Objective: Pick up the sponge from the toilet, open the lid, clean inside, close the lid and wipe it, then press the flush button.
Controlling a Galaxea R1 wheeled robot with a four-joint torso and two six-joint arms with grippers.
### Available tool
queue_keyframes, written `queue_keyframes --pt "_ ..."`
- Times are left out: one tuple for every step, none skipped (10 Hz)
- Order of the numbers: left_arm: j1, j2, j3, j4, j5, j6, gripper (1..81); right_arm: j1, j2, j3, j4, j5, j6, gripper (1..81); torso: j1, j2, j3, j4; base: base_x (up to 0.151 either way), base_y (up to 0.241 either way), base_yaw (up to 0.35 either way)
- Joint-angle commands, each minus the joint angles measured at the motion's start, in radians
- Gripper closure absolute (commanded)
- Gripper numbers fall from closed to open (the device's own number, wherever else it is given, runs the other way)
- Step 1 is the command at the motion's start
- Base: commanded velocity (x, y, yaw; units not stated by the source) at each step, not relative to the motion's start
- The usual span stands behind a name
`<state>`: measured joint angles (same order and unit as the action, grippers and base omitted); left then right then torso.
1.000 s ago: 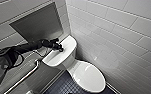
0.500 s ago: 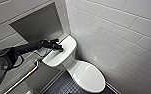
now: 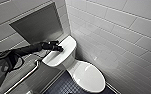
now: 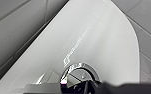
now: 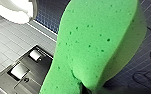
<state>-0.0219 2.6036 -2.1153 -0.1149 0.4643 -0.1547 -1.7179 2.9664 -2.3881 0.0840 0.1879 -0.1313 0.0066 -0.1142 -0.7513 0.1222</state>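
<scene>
Head view: L pincer [image 3: 60,48] at toilet [image 3: 89,75] tank, grip unclear; R wrist view: R pincer [image 5: 87,88] clamps sponge [image 5: 96,45].

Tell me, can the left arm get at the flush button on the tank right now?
Probably yes. The left gripper hangs over the tank top of the toilet, and its wrist view shows the flush button close beneath, with nothing visible in between.

I see a bright green, pitted sponge [image 5: 98,45], a white toilet [image 3: 89,76] under my black left gripper [image 3: 61,48], and a dark-blue gridded floor [image 3: 63,86].
</scene>
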Motion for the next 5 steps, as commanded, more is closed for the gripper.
queue_keyframes --pt "-0.071 -0.094 -0.117 0.06 -0.019 -0.025 81.1 -0.073 0.018 0.024 -0.023 -0.104 -0.007 81.1 0.0 0.0 0.0 0.0 0.0 0.0 0.0" --pt "-0.056 -0.079 -0.117 0.06 -0.022 -0.025 81.1 -0.073 0.018 0.024 -0.024 -0.104 -0.007 81.1 0.0 0.0 0.0 0.0 0.0 0.0 0.0" --pt "-0.046 -0.069 -0.117 0.06 -0.022 -0.023 81.1 -0.073 0.018 0.023 -0.026 -0.104 -0.007 81.1 0.0 0.0 0.0 0.0 0.0 0.0 0.0" --pt "-0.045 -0.055 -0.115 0.061 -0.019 -0.022 81.1 -0.073 0.018 0.023 -0.026 -0.104 -0.007 81.1 0.0 0.0 0.0 0.0 0.0 0.0 0.0" --pt "-0.049 -0.048 -0.112 0.06 -0.016 -0.023 81.1 -0.073 0.019 0.02 -0.026 -0.102 -0.007 81.1 0.0 0.0 0.0 0.0 0.0 0.0 0.0"
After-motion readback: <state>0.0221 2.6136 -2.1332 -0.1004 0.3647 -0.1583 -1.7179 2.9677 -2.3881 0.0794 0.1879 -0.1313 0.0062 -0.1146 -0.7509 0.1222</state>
